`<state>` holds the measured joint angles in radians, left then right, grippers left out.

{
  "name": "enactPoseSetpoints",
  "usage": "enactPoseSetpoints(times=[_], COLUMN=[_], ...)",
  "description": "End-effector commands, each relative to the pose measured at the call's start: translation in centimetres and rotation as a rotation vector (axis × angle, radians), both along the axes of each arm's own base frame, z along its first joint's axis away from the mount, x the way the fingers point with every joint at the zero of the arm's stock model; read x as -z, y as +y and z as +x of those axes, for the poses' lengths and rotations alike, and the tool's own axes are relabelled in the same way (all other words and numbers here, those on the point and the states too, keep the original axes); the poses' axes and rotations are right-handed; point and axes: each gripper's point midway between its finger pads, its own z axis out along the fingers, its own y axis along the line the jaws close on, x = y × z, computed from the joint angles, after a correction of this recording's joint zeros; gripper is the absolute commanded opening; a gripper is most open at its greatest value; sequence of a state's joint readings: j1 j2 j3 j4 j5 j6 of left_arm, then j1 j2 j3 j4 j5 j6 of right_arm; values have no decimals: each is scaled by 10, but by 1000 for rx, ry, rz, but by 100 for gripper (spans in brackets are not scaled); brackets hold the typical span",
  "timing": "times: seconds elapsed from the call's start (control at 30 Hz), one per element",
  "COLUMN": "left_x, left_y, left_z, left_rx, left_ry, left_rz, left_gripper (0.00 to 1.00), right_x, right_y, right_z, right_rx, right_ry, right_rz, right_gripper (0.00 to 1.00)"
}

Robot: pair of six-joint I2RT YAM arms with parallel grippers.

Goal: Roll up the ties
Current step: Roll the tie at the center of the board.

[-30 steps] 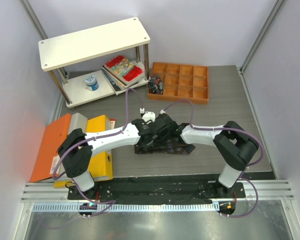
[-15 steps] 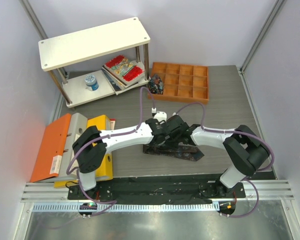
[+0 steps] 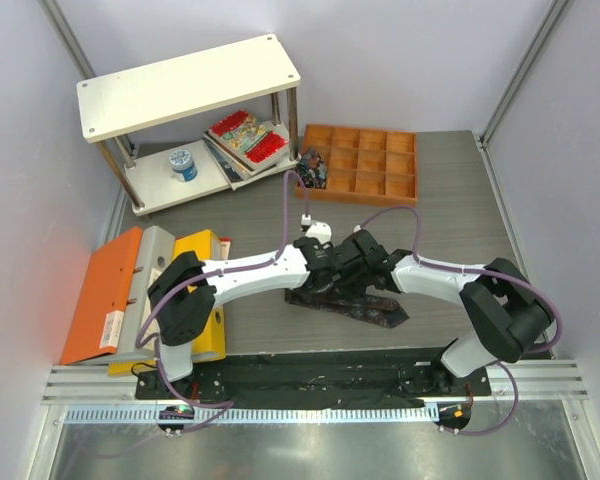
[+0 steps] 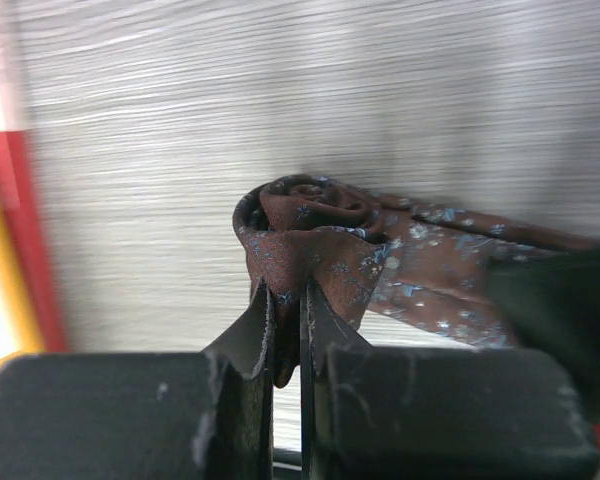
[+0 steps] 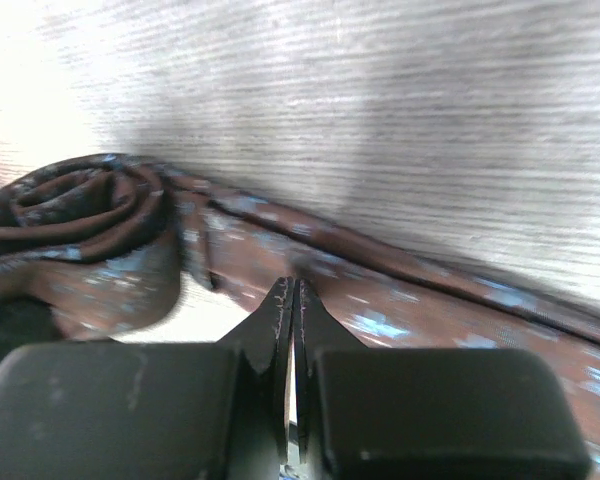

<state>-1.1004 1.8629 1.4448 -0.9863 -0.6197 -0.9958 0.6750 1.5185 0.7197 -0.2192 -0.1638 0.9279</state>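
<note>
A dark brown tie with blue specks lies on the grey table in front of the arms. Its left end is wound into a small roll, which also shows in the right wrist view. My left gripper is shut on a fold of the tie just below the roll. My right gripper is right beside it. Its jaws are shut, with their tips pinching the near edge of the tie's flat stretch. The arms hide the middle of the tie from above.
An orange compartment tray with small items in one corner stands at the back. A white two-level shelf at the back left holds books and a tape roll. Orange and yellow binders lie left.
Both grippers have moved to the right together, and the tie has slid right with them. The tie now lies slanted, its right end nearer the front edge.
</note>
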Motion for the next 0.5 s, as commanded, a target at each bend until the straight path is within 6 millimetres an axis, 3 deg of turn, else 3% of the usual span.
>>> enactPoseSetpoints(times=[0.0, 0.13, 0.27, 0.47], left_x=[-21, -33, -37, -15], left_y=[52, 74, 83, 77], left_z=[5, 6, 5, 4], left_rx=[-46, -54, -49, -44], left_ry=[-52, -77, -81, -37], left_rz=[182, 270, 299, 317], left_gripper=[0, 0, 0, 0], right_x=[-25, -32, -39, -51], right_y=[4, -10, -23, -40], right_z=[16, 25, 29, 29], right_rx=[-12, 17, 44, 81], right_ry=[-80, -90, -104, -134], right_rz=[45, 33, 29, 33], right_gripper=[6, 6, 6, 6])
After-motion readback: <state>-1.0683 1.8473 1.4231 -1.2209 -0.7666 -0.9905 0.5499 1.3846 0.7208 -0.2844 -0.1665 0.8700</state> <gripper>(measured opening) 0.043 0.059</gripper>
